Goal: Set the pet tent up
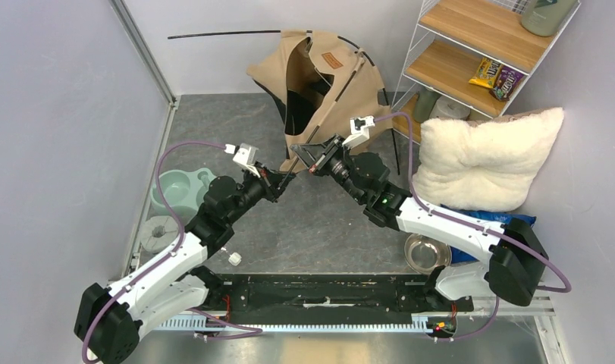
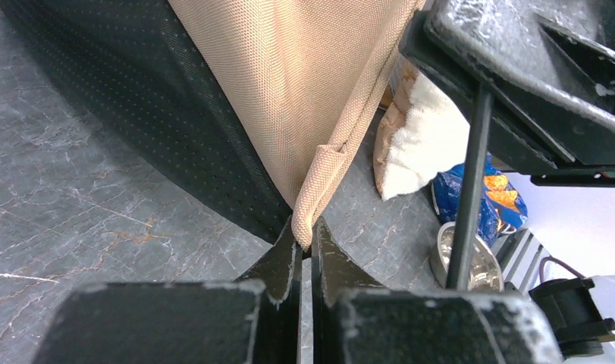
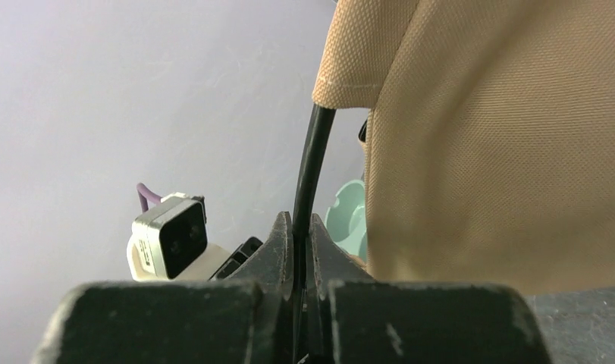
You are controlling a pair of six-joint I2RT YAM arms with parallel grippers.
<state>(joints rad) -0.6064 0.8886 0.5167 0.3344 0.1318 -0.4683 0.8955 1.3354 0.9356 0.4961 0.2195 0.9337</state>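
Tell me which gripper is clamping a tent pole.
The right gripper, shut on the thin black pole; the left gripper pinches the pet tent by its tan fabric hem instead.

Tan, black-based pet tent [image 1: 357, 83], lopsided, half-collapsed at far centre, black poles [image 1: 221, 33] askew.

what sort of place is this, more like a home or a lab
Probably a lab cell staged as a pet corner: plain partition walls, a pet tent, a green feeding bowl and a fluffy pillow.
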